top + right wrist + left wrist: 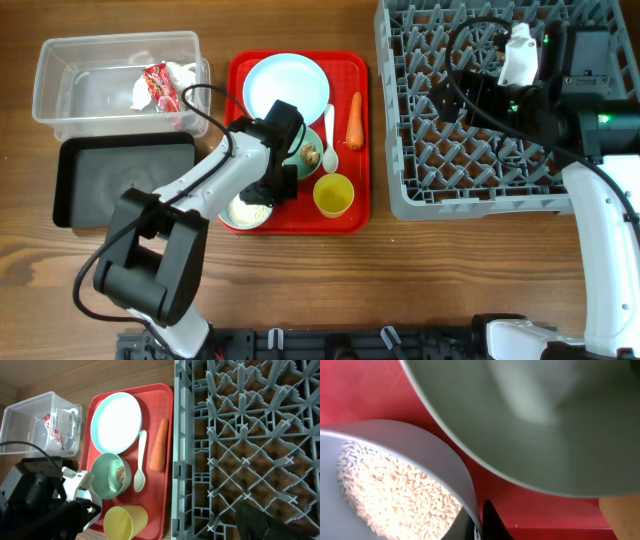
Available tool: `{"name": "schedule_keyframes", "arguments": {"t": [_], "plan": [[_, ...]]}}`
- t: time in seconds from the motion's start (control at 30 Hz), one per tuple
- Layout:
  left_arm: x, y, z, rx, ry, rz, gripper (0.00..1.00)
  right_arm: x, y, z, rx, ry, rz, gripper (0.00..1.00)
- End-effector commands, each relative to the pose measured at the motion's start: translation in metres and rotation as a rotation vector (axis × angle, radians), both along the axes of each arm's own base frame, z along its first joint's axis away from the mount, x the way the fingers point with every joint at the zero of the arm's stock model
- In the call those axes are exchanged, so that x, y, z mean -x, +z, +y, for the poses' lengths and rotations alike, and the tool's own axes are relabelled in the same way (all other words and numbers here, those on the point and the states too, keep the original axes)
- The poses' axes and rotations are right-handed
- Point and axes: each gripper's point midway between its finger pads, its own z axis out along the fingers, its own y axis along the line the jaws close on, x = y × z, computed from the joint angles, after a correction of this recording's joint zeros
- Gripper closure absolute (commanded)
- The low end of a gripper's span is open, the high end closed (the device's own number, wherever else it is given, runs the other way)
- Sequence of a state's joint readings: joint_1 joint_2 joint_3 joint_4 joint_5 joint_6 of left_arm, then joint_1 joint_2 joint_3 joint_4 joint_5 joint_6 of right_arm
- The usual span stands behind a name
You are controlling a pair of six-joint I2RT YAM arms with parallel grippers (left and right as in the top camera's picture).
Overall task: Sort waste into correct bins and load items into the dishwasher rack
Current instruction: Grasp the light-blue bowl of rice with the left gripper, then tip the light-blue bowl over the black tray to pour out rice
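Evidently the left hand (265, 192) is pinching the thin rim of the pale blue bowl (247, 212) on the red tray (362, 150), fingers pressed together. It is probably doing this so the rice (395, 495) can be tipped into the black tub (125, 180). Meanwhile the right hand (445, 97) is hovering spread over the rack (420, 190), out of the way.

The overhead camera looks straight down at the red tray (358, 190) from afar. The left wrist camera sits very close above it. The right wrist camera, over the dishwasher rack (178, 435), sees it obliquely.
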State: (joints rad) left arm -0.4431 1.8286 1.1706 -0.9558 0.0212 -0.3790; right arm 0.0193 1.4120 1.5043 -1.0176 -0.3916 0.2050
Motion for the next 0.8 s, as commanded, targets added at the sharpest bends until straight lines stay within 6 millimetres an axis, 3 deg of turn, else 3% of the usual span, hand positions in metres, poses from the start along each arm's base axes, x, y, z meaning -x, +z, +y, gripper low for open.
{"name": "schedule_keyframes", "arguments": {"t": [0.0, 0.13, 0.33, 0.47, 0.57, 0.77], "plan": [[0.002, 0.002, 0.000, 0.008, -0.006, 0.010, 0.96, -0.002, 0.003, 0.000, 0.004, -0.006, -0.005, 0.00], [0.004, 0.021, 0.002, -0.007, -0.001, 0.044, 0.96, -0.004, 0.004, 0.001, 0.004, -0.005, -0.015, 0.00], [-0.016, 0.067, 0.002, 0.006, -0.007, -0.001, 0.96, -0.004, 0.004, 0.001, 0.004, -0.006, -0.016, 0.00], [-0.026, 0.090, 0.012, 0.023, 0.036, -0.030, 0.96, -0.004, 0.004, 0.001, 0.004, -0.006, -0.016, 0.00], [-0.031, 0.106, 0.032, 0.056, 0.070, -0.042, 0.96, -0.005, 0.005, 0.001, 0.003, -0.006, -0.019, 0.00], [-0.054, 0.123, 0.096, 0.268, 0.266, -0.091, 0.96, -0.005, 0.005, 0.001, 0.003, -0.006, -0.022, 0.00]]}}
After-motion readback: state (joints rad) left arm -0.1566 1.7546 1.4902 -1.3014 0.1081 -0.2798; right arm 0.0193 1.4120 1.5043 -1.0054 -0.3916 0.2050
